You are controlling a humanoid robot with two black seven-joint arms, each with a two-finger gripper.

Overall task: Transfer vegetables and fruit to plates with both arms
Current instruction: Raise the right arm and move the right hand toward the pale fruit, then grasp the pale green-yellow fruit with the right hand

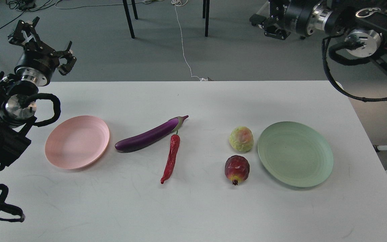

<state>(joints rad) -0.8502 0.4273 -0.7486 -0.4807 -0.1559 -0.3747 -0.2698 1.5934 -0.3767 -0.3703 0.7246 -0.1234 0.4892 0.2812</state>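
On the white table (193, 208) a purple eggplant (149, 136) lies slanted at the centre, with a wrinkled red chili pepper (171, 158) just right of it. Further right sit a yellow-green fruit (241, 138) and, nearer me, a dark red fruit (237, 169). An empty pink plate (77, 142) lies left of the eggplant. An empty green plate (295, 153) lies right of the fruits. My left gripper (42, 43) hangs open and empty beyond the table's far left corner. My right gripper (268, 16) is open and empty, high at the top right, pointing left and partly cut by the frame edge.
The table's far edge runs at about a third of the view's height, and its right edge slants down past the green plate. Behind the table are the grey floor, black chair legs (128, 18), a white cable (183, 47) and a wheeled chair base.
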